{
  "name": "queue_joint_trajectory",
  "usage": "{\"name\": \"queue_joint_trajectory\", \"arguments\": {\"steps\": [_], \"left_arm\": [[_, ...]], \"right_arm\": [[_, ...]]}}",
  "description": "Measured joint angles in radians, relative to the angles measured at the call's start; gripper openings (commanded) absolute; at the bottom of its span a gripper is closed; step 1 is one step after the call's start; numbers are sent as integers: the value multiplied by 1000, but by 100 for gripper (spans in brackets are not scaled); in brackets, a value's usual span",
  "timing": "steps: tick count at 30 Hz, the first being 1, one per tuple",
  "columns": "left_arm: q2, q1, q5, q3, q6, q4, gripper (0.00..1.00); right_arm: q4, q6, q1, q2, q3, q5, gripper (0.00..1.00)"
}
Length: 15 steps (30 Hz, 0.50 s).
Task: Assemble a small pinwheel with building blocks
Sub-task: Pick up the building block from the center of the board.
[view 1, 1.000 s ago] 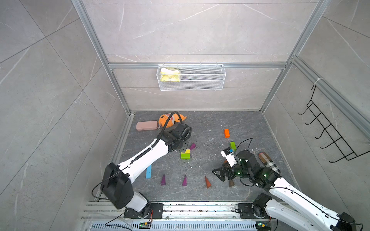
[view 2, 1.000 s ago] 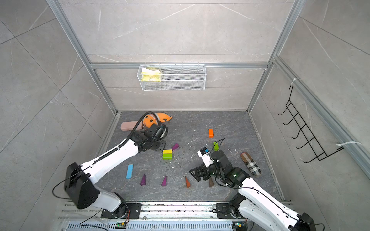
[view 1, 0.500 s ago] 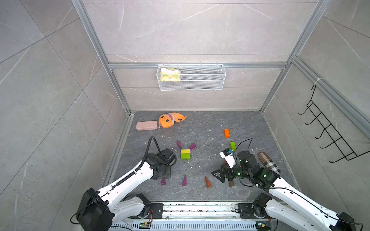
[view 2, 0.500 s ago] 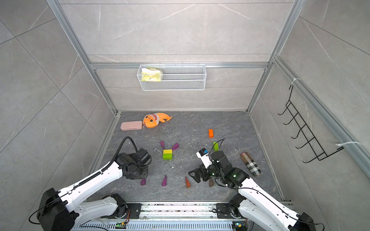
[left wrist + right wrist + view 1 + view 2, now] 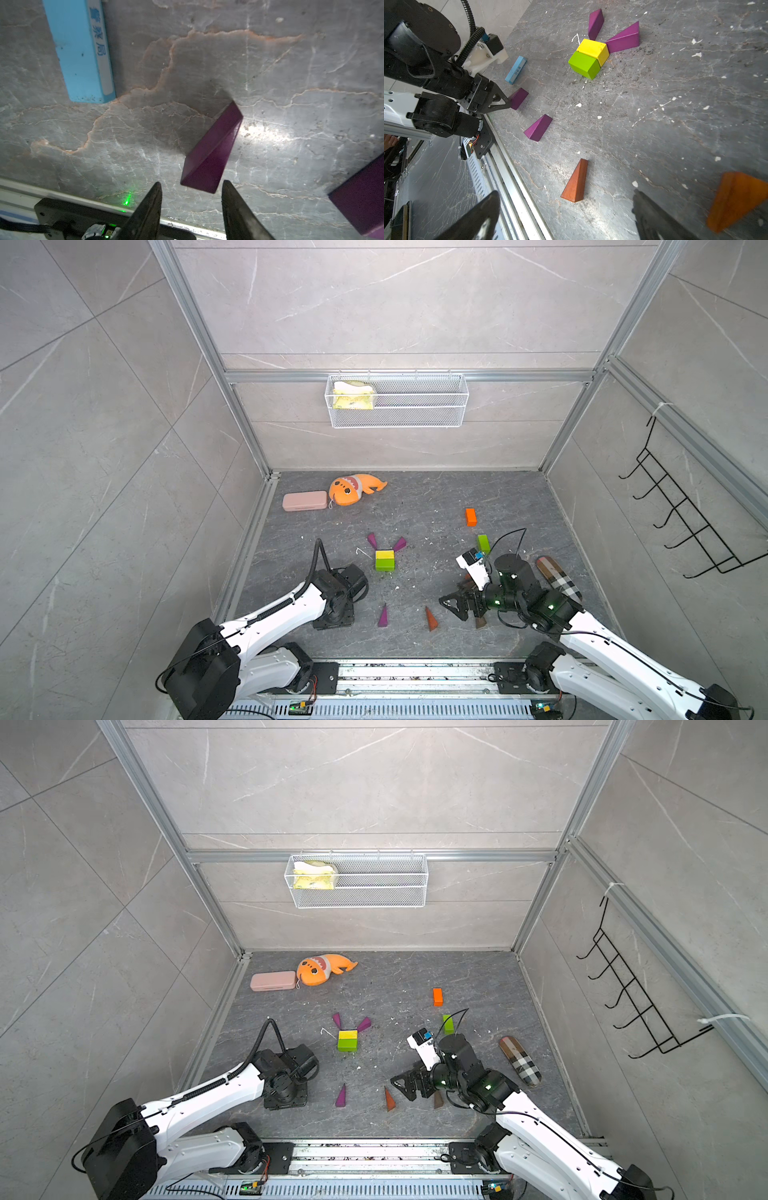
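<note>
Facing a purple wedge (image 5: 212, 149) (light, rigid, likely slick: pinch its flat sides), left jaws are hanging part-open, right jaws wide, both empty.

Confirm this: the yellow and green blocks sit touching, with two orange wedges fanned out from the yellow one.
Wrong colour: both wedges fanned out from the yellow block are purple, as the right wrist view shows. It does touch the green block.

The brown wedge (image 5: 576, 182) looks like varnished wood with visible grain, the purple wedge (image 5: 209, 151) smooth and painted, the floor (image 5: 270, 72) perhaps matt veined stone.
</note>
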State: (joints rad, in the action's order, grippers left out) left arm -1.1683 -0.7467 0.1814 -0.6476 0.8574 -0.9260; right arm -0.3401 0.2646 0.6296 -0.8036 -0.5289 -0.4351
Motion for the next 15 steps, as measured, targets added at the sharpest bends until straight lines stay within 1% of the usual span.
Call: {"name": "queue_joint_trajectory", "arguments": {"steps": [4,8,15], "left_arm": [[-37,0,-5,-2,-20,55,47],[-84,0,-9,-2,-39,94,43],[-88,0,-10,-2,-58,122,38]], "right_arm": [[0,0,0,1,0,0,100],[0,0,0,1,0,0,100],[0,0,0,0,0,0,100]]}}
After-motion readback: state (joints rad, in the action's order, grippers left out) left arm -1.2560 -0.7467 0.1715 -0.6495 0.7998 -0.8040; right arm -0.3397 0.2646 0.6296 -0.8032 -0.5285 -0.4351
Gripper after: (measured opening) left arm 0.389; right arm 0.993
